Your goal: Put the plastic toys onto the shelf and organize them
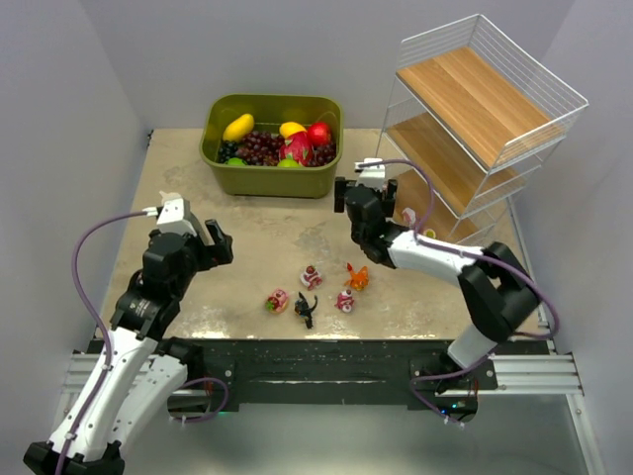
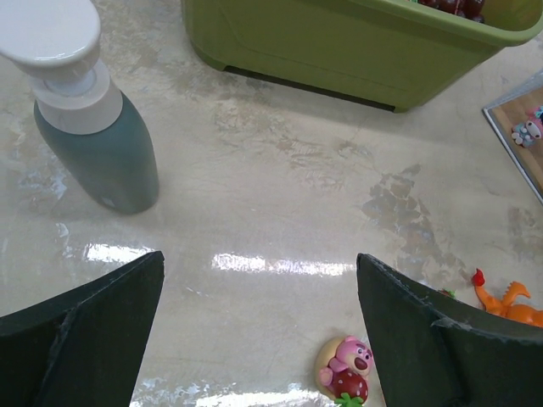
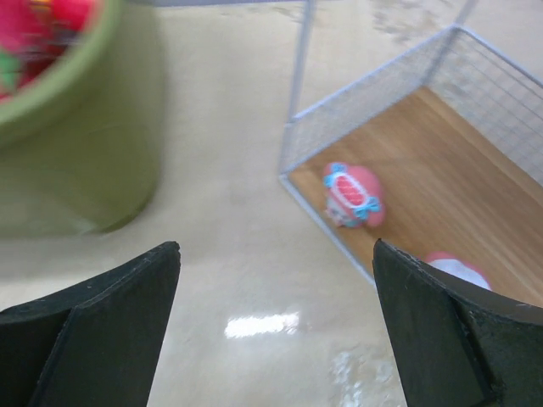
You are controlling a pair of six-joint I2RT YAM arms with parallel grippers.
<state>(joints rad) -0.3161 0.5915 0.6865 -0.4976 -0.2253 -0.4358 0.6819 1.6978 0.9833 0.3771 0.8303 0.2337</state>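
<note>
Pink toys (image 3: 352, 193), three of them, already lie on the bottom tier of the shelf (image 3: 475, 161). Five more, including the orange toy (image 1: 357, 277) and black toy (image 1: 305, 310), wait on the surface (image 1: 247, 267). Both the left fingers (image 2: 85, 322) and the right fingers (image 3: 93, 314) stand apart, empty.

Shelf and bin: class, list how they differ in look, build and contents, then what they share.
The shelf is tall white wire with wooden tiers; the bin is low, solid and olive green. The shelf's bottom tier holds small pink toys; the bin holds fruit. Both stand on the table.
</note>
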